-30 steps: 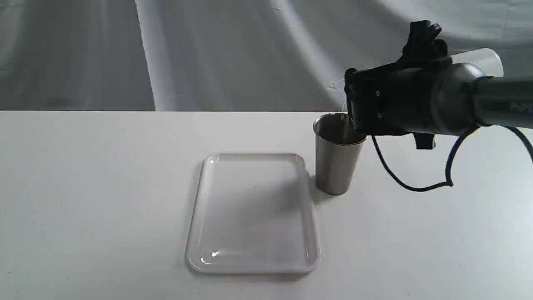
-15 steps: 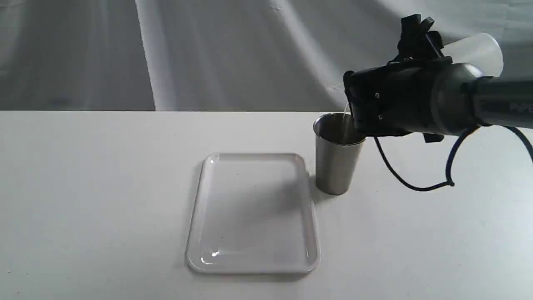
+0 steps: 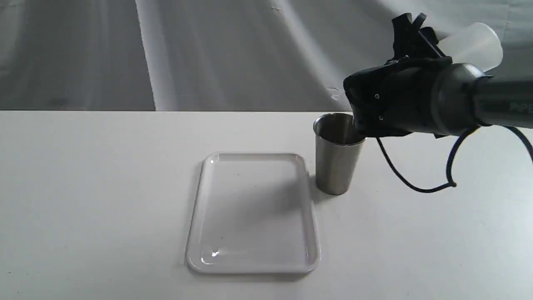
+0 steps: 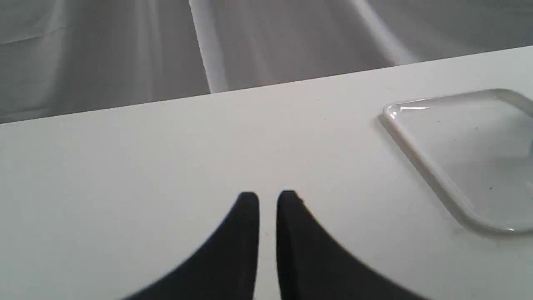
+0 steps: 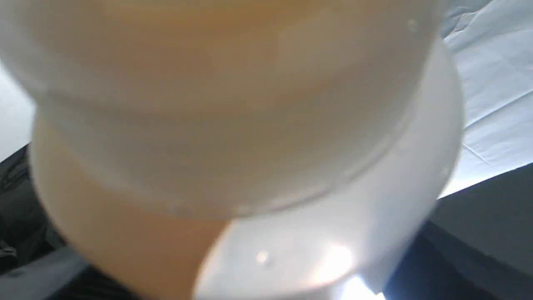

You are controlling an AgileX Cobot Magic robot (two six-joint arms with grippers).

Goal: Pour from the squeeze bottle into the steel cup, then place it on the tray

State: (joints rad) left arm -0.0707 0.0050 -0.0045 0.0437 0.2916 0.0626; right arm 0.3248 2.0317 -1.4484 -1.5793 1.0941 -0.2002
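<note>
The steel cup (image 3: 336, 162) stands upright on the white table (image 3: 83, 187), and everything else is placed from it. Above and to the right of the cup's rim, in the exterior view, the right gripper (image 3: 410, 58) is clamped around the squeeze bottle (image 3: 474, 43) and holds it clear of the table. The bottle is tipped over, with its flat base raised high and pointing away from the cup and its neck end slanting down towards the cup's mouth. The gripper's black body hides the neck and nozzle. A small whitish bit just above the cup's rim may be the tethered cap, but it is too small to be sure. In the right wrist view the bottle (image 5: 233, 125) fills almost the whole picture, blurred, with amber-orange liquid showing through its cloudy wall.

The tray (image 3: 193, 233) lies flat just beside the cup, on the cup's left and a little nearer the camera, not touching it.

The left gripper (image 4: 267, 198) hangs over bare table on the far side of the tray (image 4: 416, 154) from the cup. Its jaws are drawn together to a thin slit with nothing between them.
</note>
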